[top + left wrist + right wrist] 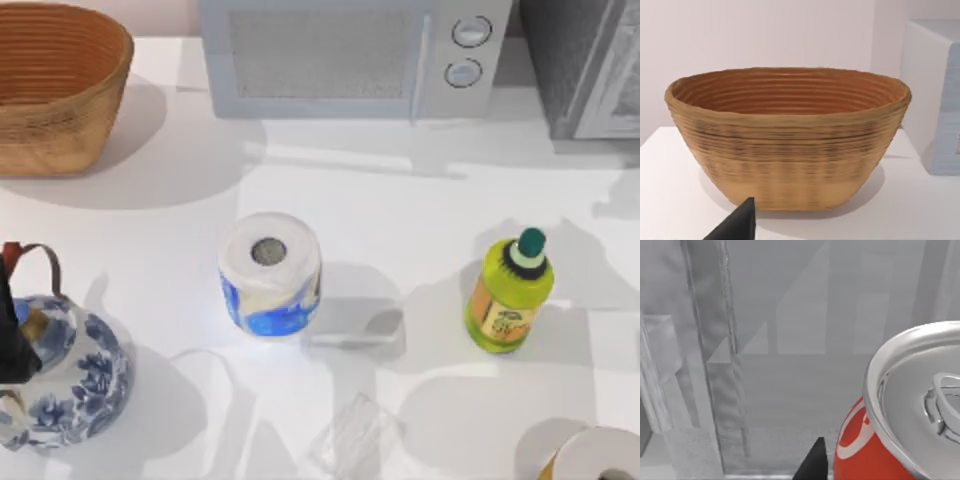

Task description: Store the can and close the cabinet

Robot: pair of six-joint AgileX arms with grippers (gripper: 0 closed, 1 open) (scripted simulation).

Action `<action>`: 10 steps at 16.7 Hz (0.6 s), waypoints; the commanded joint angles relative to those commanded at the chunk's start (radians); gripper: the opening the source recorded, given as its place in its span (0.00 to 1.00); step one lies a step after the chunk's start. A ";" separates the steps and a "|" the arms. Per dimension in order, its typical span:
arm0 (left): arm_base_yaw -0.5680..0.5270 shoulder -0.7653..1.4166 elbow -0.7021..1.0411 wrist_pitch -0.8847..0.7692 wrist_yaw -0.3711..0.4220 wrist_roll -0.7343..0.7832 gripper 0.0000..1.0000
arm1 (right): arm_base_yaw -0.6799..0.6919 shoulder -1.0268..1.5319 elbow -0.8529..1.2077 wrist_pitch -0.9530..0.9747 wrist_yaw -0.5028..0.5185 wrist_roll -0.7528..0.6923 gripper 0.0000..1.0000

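Note:
The red can (920, 405) with its silver top sits very close in the right wrist view. My right gripper (867, 467) is shut on the can, with one black fingertip (816, 460) against its side and the other finger hidden behind it. Grey panels of the cabinet (790, 365) rise just beyond the can. In the top view the grey cabinet (585, 65) stands at the back right corner. My left arm (8, 345) is parked at the table's left edge beside the teapot, and its wrist view shows one dark fingertip (740, 222).
A woven basket (55, 85) stands back left and a microwave (350, 55) at the back middle. A toilet paper roll (270, 272) is in the centre, a green bottle (508, 292) to the right, a blue-white teapot (65, 375) front left, and another roll (600, 455) front right.

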 joint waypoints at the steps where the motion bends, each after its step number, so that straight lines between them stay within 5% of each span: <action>1: 0.000 0.000 0.000 0.000 0.000 0.000 1.00 | 0.000 0.000 0.000 0.000 0.000 0.000 0.00; 10: 0.000 0.000 0.000 0.000 0.000 0.000 1.00 | 0.028 -0.248 -0.095 -0.114 0.025 0.005 0.00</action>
